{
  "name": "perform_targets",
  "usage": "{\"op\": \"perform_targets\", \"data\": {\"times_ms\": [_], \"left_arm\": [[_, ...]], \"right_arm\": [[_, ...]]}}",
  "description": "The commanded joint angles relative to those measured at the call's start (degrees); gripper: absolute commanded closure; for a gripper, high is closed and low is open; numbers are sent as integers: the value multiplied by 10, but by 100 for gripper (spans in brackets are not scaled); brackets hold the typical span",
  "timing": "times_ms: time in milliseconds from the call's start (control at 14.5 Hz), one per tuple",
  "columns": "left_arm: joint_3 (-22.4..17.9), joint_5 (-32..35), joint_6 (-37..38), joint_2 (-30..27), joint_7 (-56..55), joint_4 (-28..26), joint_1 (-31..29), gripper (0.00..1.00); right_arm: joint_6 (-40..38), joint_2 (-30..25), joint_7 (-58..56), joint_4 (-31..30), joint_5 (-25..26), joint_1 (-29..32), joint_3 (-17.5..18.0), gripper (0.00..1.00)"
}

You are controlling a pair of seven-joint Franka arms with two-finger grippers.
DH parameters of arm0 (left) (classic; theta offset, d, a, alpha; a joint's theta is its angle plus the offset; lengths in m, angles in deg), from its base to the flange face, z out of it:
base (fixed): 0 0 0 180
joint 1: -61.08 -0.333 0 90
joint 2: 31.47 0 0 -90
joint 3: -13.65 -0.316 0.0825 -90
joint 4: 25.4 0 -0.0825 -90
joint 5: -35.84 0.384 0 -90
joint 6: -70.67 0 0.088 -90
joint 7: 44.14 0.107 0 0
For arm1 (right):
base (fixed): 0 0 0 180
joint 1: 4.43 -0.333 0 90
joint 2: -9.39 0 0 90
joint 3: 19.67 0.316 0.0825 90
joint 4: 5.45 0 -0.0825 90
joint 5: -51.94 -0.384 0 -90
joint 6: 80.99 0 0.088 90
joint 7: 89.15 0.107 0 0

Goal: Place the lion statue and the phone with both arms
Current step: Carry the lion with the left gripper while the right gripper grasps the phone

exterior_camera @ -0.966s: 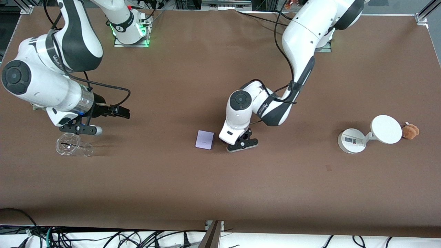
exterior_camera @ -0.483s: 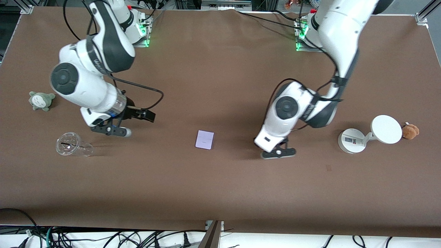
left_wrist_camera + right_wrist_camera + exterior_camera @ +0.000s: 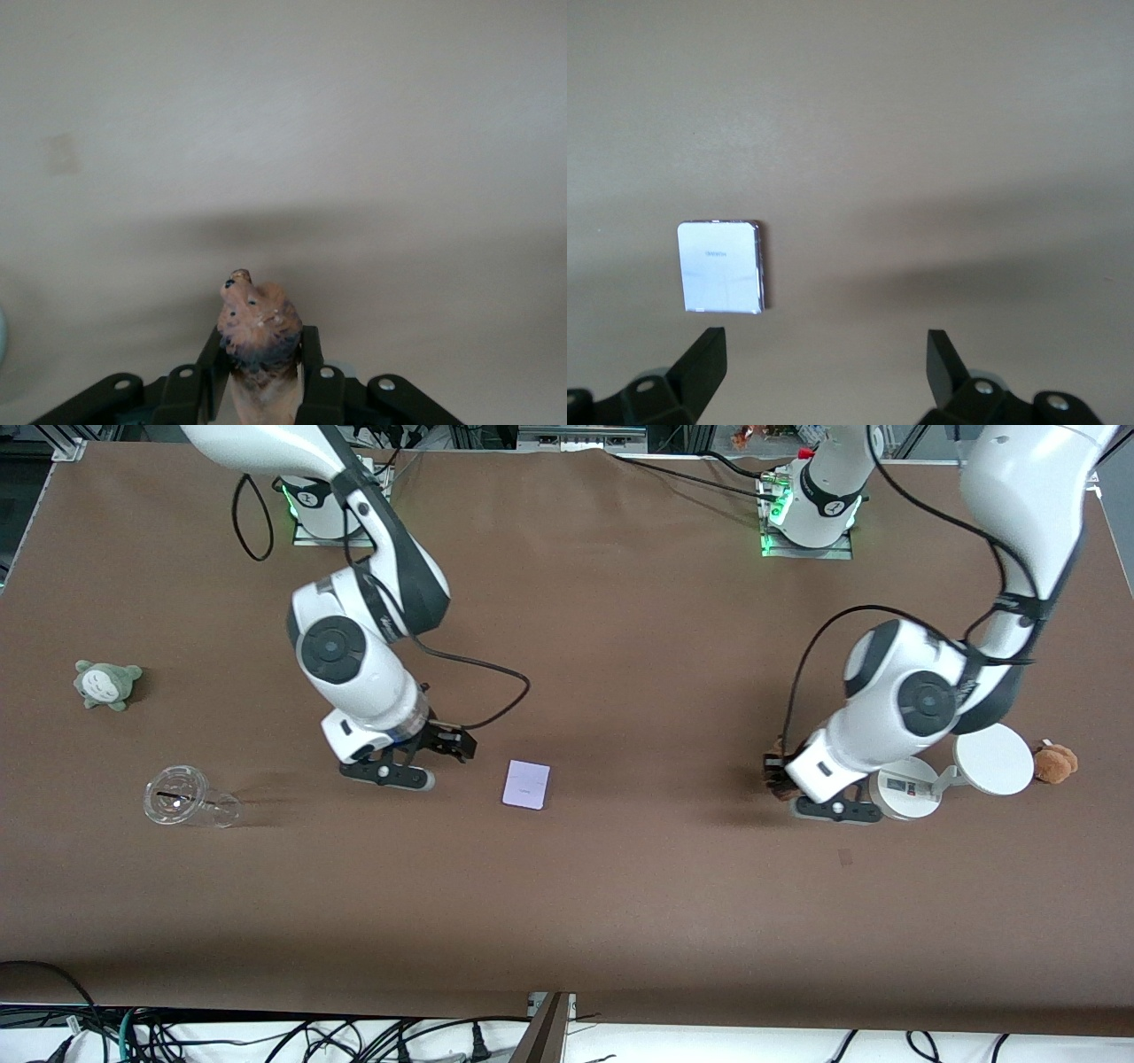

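While the left hand (image 3: 259, 390) clamps the lion statue (image 3: 257, 332), the wide-open right hand (image 3: 824, 354) should straddle the phone (image 3: 721, 266) squarely.

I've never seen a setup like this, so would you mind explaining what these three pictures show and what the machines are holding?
Two robot arms work at a brown table. One picture looks down from a high camera facing them; the other two come from cameras on each arm's wrist. The left gripper, beside a white stand, has its jaws shut on the lion statue. The right gripper hangs open beside the phone, which lies flat. Also there: a clear cup on its side, a grey-green plush and a brown plush.
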Motion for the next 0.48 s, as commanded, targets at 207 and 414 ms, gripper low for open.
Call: {"op": "perform_targets", "data": {"times_ms": [207, 414], "left_arm": [[27, 42, -19, -8, 31, -51, -53, 100], [23, 79, -32, 6, 26, -51, -57, 100]], "right_arm": [[42, 96, 62, 86, 22, -24, -4, 1], [118, 130, 92, 87, 24, -38, -6, 2]]}}
